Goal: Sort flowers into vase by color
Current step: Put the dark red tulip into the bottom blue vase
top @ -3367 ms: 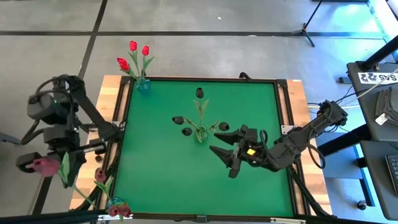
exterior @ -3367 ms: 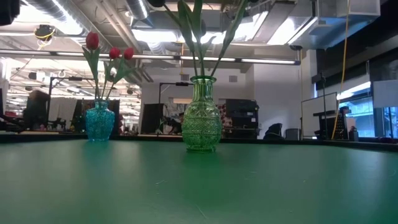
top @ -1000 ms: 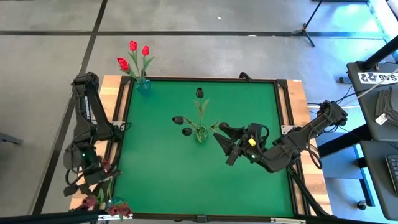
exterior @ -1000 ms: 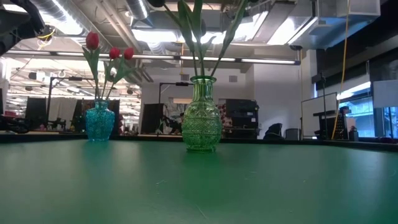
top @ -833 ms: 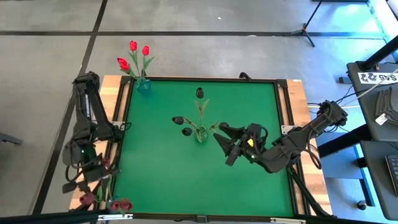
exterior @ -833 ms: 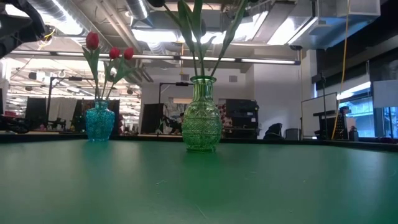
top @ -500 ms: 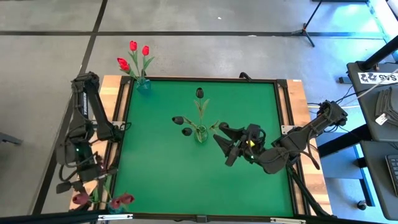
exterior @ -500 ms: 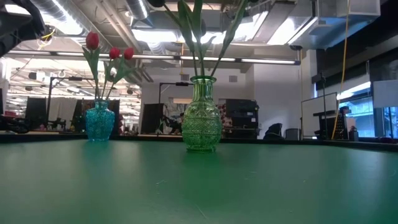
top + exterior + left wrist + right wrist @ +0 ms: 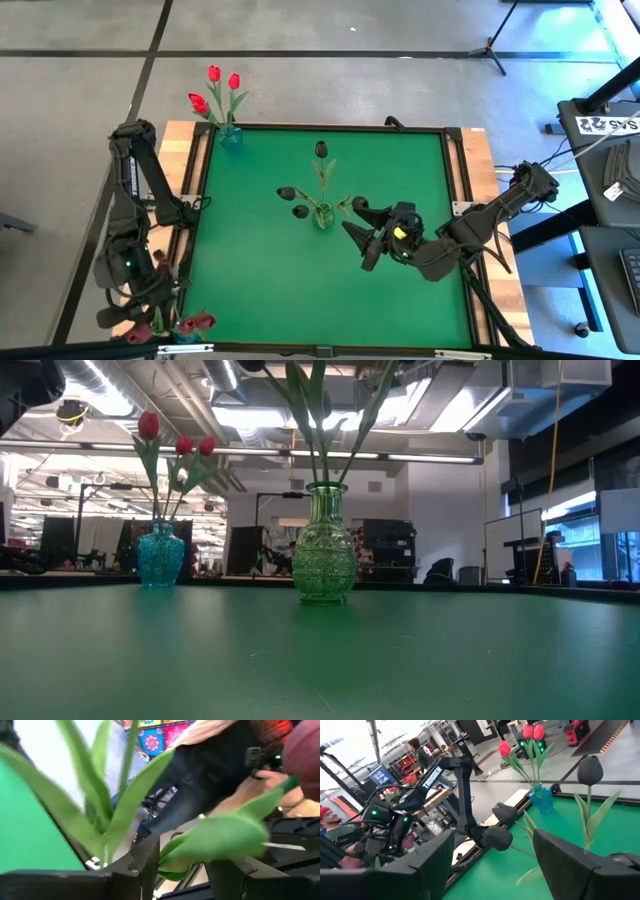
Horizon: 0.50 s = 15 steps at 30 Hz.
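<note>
Three red flowers [image 9: 215, 90] stand in a blue vase [image 9: 230, 135] at the table's far left corner. Near-black flowers [image 9: 300, 200] stand in a green vase [image 9: 322, 213] at the middle. Maroon flowers [image 9: 195, 322] stand at the near left corner. My left gripper [image 9: 135, 312] hovers beside them, open, with a green leaf [image 9: 200, 845] between its fingers and a maroon head [image 9: 305, 760] beyond. My right gripper [image 9: 365, 235] hangs open just right of the green vase, with nothing between its fingers [image 9: 495, 870]. My left gripper has a broad green leaf [image 9: 185, 855] of a maroon flower lying in the gap between its two fingers. The fingers come at it nearly level. Whether they touch the leaf I cannot tell.
The green mat [image 9: 300, 280] has a raised dark frame [image 9: 320, 128] around it. A person in dark clothes [image 9: 225, 780] stands close beyond the table's near left corner, and other people [image 9: 417, 750] are farther off in the room. Free mat lies near the front edge.
My left gripper has come down a good way beside the maroon flowers at the near left corner and has rolled about its own axis. One maroon head has moved a long way, from out left of the table to the near left corner.
</note>
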Each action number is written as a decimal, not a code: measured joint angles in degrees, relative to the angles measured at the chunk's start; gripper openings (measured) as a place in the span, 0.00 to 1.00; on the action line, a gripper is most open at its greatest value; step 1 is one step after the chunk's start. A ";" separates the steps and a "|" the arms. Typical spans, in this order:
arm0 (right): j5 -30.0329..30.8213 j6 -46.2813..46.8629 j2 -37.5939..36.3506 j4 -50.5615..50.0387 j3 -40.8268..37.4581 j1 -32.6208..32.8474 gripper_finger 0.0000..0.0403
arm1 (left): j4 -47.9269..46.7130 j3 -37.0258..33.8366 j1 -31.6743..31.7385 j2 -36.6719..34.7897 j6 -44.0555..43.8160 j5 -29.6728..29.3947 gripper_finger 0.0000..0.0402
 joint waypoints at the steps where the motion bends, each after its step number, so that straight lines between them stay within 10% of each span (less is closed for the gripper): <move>1: -0.23 0.00 0.00 -0.02 0.00 0.00 0.67 | -0.55 0.00 0.00 -0.02 -0.60 -0.41 0.35; 15: -4.23 -0.59 0.32 -0.43 0.02 0.00 0.67 | -4.38 0.86 0.02 -1.09 -0.66 -4.37 0.35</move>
